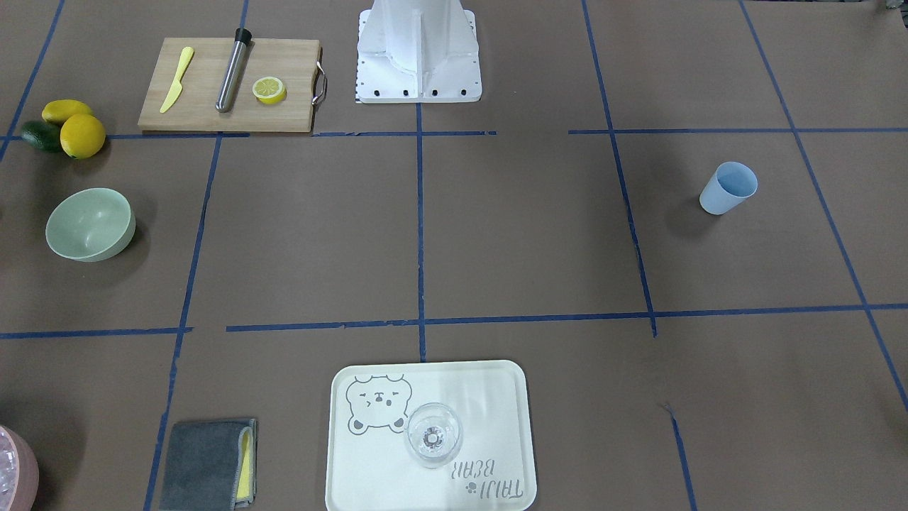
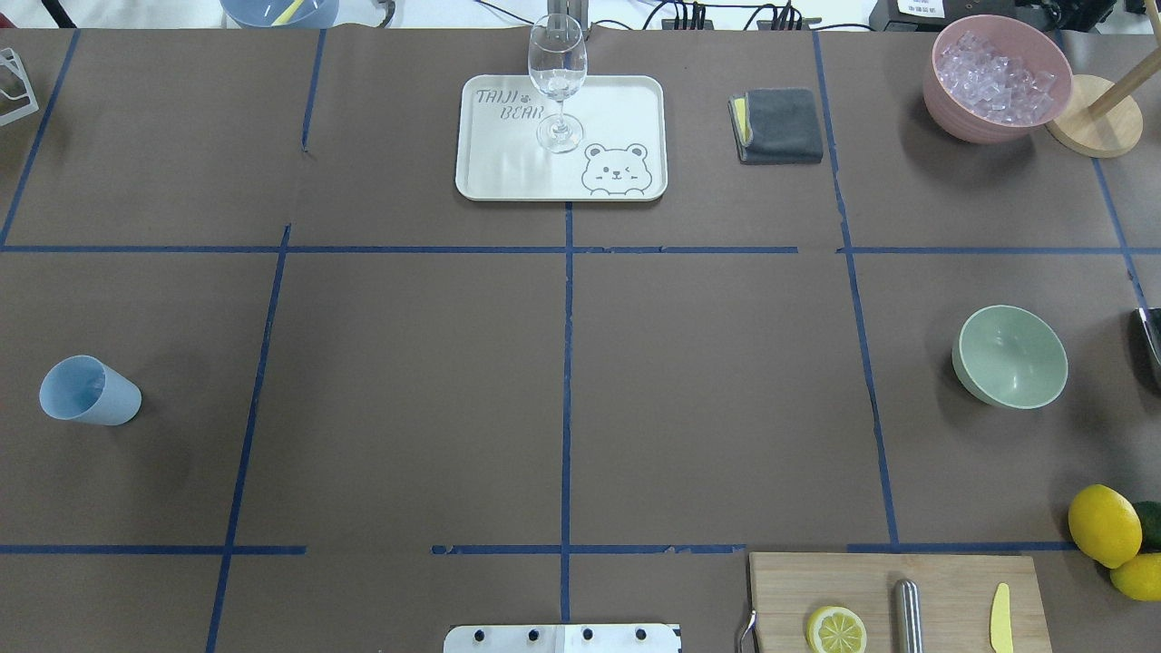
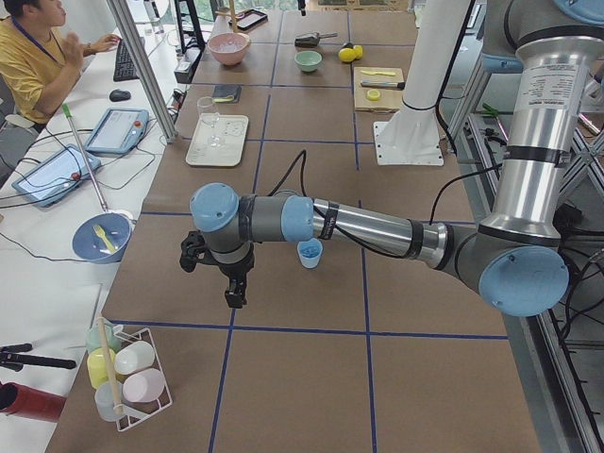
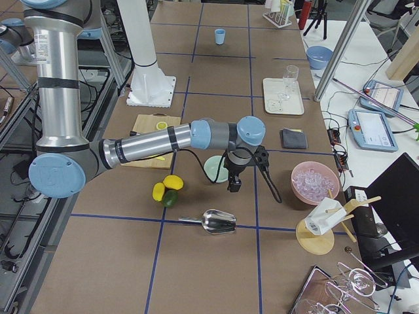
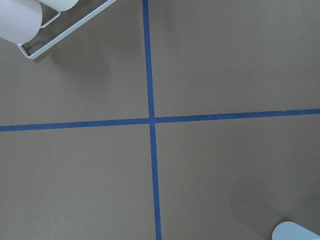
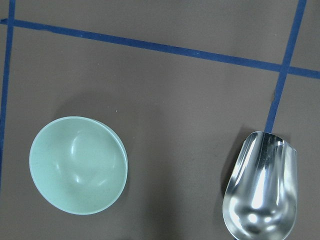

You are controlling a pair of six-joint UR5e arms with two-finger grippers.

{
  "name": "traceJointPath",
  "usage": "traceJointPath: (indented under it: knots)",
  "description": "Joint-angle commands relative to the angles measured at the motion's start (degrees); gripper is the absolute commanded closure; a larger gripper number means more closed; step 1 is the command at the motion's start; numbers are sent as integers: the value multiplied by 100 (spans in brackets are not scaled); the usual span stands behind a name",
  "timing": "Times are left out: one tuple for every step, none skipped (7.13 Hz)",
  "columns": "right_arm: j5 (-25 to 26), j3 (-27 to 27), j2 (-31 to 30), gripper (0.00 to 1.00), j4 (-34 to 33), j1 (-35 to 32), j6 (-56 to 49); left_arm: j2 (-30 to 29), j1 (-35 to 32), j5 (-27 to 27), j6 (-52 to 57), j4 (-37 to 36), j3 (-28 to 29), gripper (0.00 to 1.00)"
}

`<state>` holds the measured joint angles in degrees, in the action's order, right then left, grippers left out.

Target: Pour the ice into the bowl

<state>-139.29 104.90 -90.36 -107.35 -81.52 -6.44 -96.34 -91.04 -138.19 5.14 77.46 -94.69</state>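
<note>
The pale sage-green bowl point(image 2: 1009, 355) stands empty at the table's right side; it also shows in the front view point(image 1: 90, 224) and the right wrist view point(image 6: 77, 165). The heap of clear ice cubes shows in the pink container. My right gripper point(image 4: 234, 186) hangs well above the table beside the bowl point(image 4: 215, 169), on the side of the pink container. My left gripper point(image 3: 233, 293) hangs near the blue cup point(image 3: 310, 253). Both grippers show only in the side views, so I cannot tell whether they are open or shut.
A metal scoop point(image 6: 260, 192) lies right of the bowl. A pink container of icy pieces point(image 2: 996, 77), a grey cloth point(image 2: 778, 125) and a tray point(image 2: 508, 172) with a glass point(image 2: 557, 82) are at the far edge. A cutting board point(image 2: 943, 580) and lemons point(image 2: 1104, 524) are near.
</note>
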Motion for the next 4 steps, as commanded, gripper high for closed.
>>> traceJointPath:
  knots:
    - [-2, -13, 0, 0, 3, 83, -6, 106, 16, -50, -22, 354, -84, 0]
    - [16, -22, 9, 0, 3, 93, -15, 185, 33, -24, 47, 227, -250, 0]
    - [-1, -14, 18, 0, 29, 93, -6, 203, 42, -41, -13, 217, -382, 0]
    - [-10, -22, -52, 0, 360, 93, 2, 238, 68, -32, 39, 225, -427, 0]
